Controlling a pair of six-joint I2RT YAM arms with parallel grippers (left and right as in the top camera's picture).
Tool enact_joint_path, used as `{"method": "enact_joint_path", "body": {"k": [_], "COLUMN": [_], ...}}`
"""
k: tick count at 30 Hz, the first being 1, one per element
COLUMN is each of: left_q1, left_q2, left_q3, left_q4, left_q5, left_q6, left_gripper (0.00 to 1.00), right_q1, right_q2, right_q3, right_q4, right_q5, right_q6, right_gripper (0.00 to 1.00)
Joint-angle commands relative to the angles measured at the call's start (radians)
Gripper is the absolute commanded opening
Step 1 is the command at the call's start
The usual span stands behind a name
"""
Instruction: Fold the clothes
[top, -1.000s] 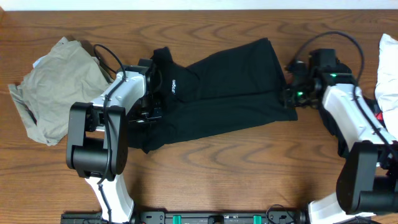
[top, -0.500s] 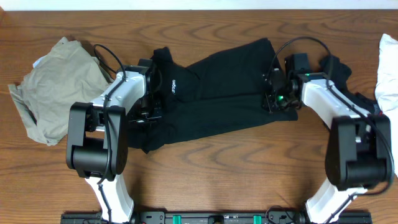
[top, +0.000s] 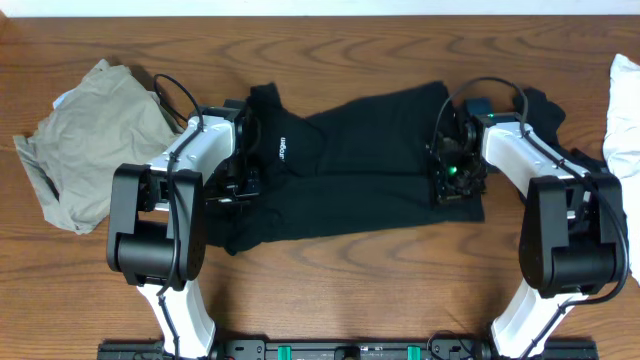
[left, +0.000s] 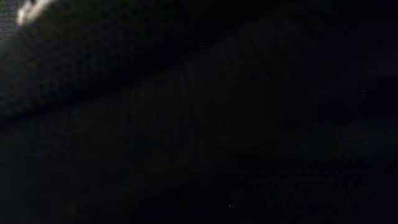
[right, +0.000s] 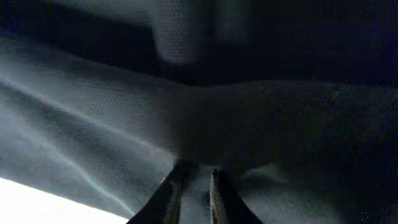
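The clothes in play are a black trouser-like garment (top: 350, 160) with a small white logo (top: 283, 146), lying flat across the table's middle. My left gripper (top: 240, 178) sits low on its left, waist end, and its fingers are buried in the cloth. The left wrist view holds only dark fabric (left: 199, 112). My right gripper (top: 455, 175) is at the garment's right end. In the right wrist view the gripper (right: 196, 171) has its two fingers (right: 173, 190) nearly together, pinching a fold of the fabric (right: 124, 124). A khaki-grey garment (top: 85, 140) lies crumpled at the far left.
A white cloth (top: 626, 110) lies at the right edge of the table. Bare wooden table (top: 350, 290) runs along the front, between the two arm bases.
My right gripper moved left onto the garment's right end, then slightly towards the front, and its jaws narrowed on the cloth. The leg ends shifted and squared up. The left arm held still.
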Motion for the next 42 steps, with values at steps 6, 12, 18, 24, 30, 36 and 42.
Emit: {"method": "enact_joint_path", "body": {"k": [6,12,18,24,30,36,42], "left_q1": [-0.003,-0.003,-0.003,-0.003,-0.002,0.048,0.124], "left_q2": [0.005,-0.003,-0.143,-0.37,-0.488,-0.382,-0.184], "left_q3": [-0.018,-0.018,0.016,0.025,0.025,0.025,0.026], "left_q4": [-0.053,-0.09,-0.069,0.026,0.31,0.55,0.747], "left_q5": [0.003,0.021,0.047,0.031,0.025,0.084,0.284], "left_q6": [0.01,0.04,0.075,0.074,0.105,0.12,0.119], "left_gripper": [0.22,0.21,0.21,0.36,0.71,0.79,0.73], "right_q1": [-0.024,-0.024,-0.014,-0.008,-0.004,-0.005,-0.005], "right_q2": [0.056,0.054,-0.032,-0.248,-0.457,-0.55,-0.55], "right_q3": [-0.037,-0.037,-0.023,0.043,0.055,0.055,0.055], "right_q4": [-0.163,-0.189,-0.098,-0.063,0.061,0.054,-0.005], "right_q5": [0.175,0.174,0.17,0.169,0.15,0.151,0.151], "right_q6": [0.123,0.158,0.174,0.17,0.171,0.17,0.17], "right_gripper": [0.16,0.07,0.03,0.05,0.24,0.3,0.29]}}
